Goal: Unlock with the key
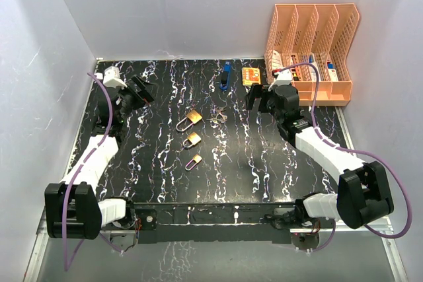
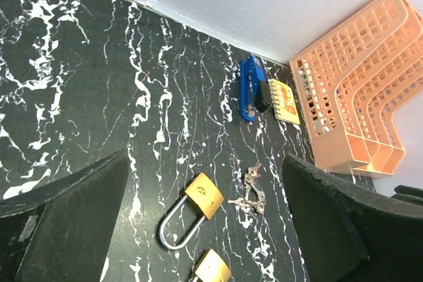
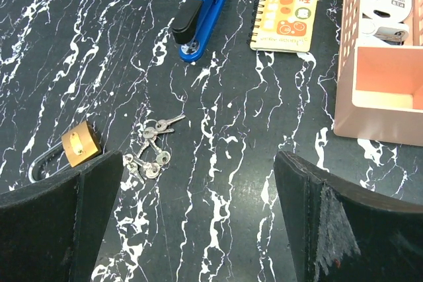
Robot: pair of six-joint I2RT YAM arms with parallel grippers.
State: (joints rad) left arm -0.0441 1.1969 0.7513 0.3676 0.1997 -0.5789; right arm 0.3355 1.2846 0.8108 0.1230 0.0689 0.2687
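Top view: 3 padlocks (image 1: 192, 140) are lying mid-table, the keys (image 1: 218, 114) just beside the farthest.

Left wrist: the left gripper (image 2: 205, 176) is gaping wide, holding nothing.

Right wrist: the right gripper (image 3: 198, 170) is hanging wide open and empty near the keys. Grasping them is probably coming first.

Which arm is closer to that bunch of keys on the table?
Right. The right end effector hovers open just to the right of the keys. The left end effector is farther off, to the left beyond the largest padlock.
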